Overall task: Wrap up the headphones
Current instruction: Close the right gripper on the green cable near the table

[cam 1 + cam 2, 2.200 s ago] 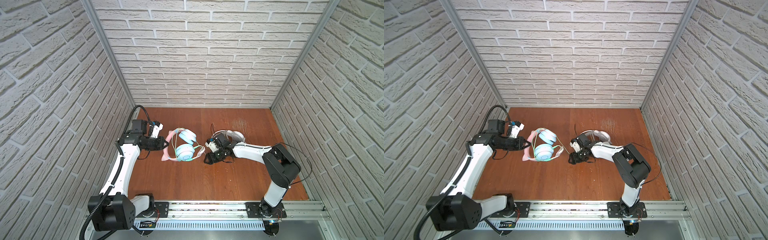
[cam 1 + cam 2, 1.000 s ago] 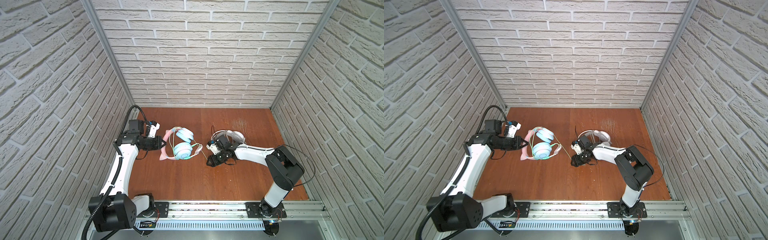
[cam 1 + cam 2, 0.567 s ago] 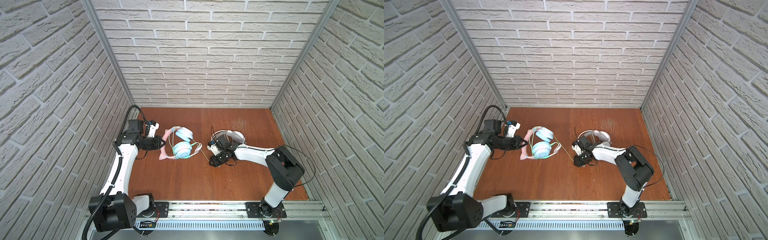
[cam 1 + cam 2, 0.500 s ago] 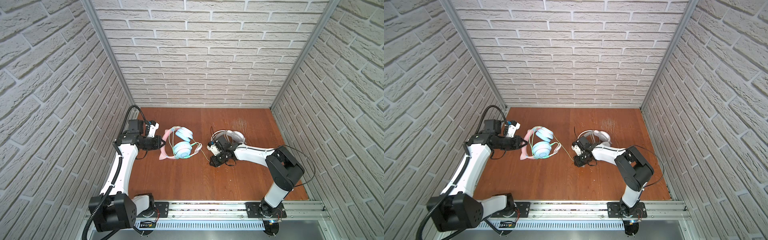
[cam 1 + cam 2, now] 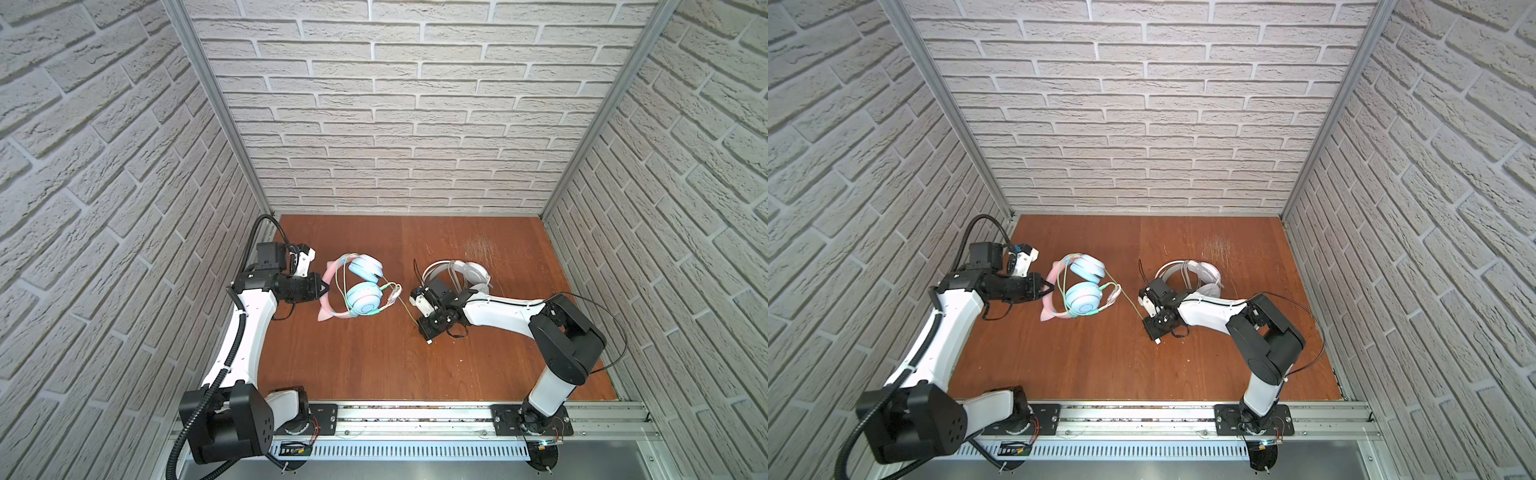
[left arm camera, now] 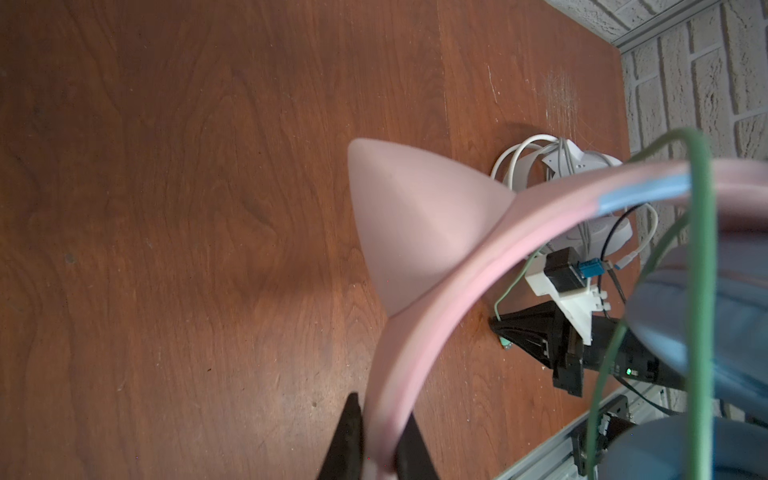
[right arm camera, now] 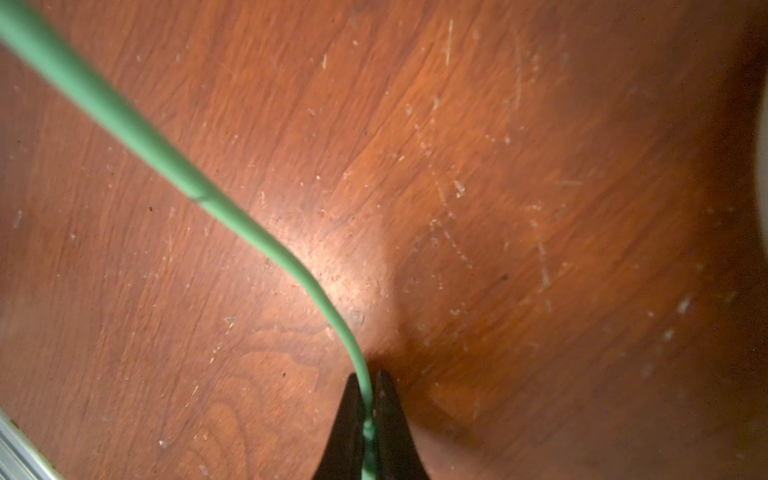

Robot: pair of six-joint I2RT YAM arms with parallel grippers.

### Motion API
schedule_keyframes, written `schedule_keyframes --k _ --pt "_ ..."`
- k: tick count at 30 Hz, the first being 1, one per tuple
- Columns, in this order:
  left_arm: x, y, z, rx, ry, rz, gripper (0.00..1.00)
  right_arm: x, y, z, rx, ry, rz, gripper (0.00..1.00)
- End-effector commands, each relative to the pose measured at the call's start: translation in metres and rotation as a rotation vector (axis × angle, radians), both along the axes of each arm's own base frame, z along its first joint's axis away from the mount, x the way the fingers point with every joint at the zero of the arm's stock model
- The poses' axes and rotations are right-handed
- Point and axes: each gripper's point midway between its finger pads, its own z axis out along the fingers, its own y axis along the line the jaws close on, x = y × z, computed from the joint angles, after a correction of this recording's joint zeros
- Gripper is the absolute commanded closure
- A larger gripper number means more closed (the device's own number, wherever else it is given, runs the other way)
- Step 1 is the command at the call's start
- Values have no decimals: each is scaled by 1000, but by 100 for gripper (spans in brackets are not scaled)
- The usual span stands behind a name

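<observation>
The pink cat-ear headphones [image 5: 360, 294] [image 5: 1084, 297] with light blue earcups lie left of centre on the wooden table. My left gripper [image 5: 322, 289] [image 5: 1050, 289] [image 6: 380, 411] is shut on their pink headband [image 6: 436, 299]. Greenish cable [image 5: 407, 307] [image 5: 1131, 305] [image 7: 166, 158] loops round the earcups and runs right to my right gripper [image 5: 424, 328] [image 5: 1152, 328] [image 7: 365, 376]. That gripper points down at the table, shut on the cable near its plug end. The white headphones [image 5: 461, 274] [image 5: 1192, 270] [image 6: 561, 166] lie just behind the right gripper with pale cable wound on them.
Brick-pattern walls close the table on the left, back and right. An aluminium rail [image 5: 415, 415] carrying both arm bases runs along the front edge. A thin black cable [image 5: 615, 324] arcs out from the right arm toward the right wall.
My right gripper has shut on the greenish cable beside the white headphones. The left gripper has kept its hold on the pink headband and hardly moved over the last second.
</observation>
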Motion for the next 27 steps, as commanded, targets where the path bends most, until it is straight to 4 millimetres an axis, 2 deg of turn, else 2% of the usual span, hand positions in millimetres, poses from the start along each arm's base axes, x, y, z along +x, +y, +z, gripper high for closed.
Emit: schedule_keyframes --k 1,11,16,27 --pt "14 2 14 -28 -76 25 100 -14 -13 -8 -57 20 -1 94" --pt "30 11 15 -34 -103 132 100 -16 -16 15 -28 -84 62 95" --pt "35 14 15 -42 -100 175 100 -16 -19 29 -67 -157 127 95" --pt "45 22 7 -11 -62 291 100 -22 2 72 -43 -321 355 95"
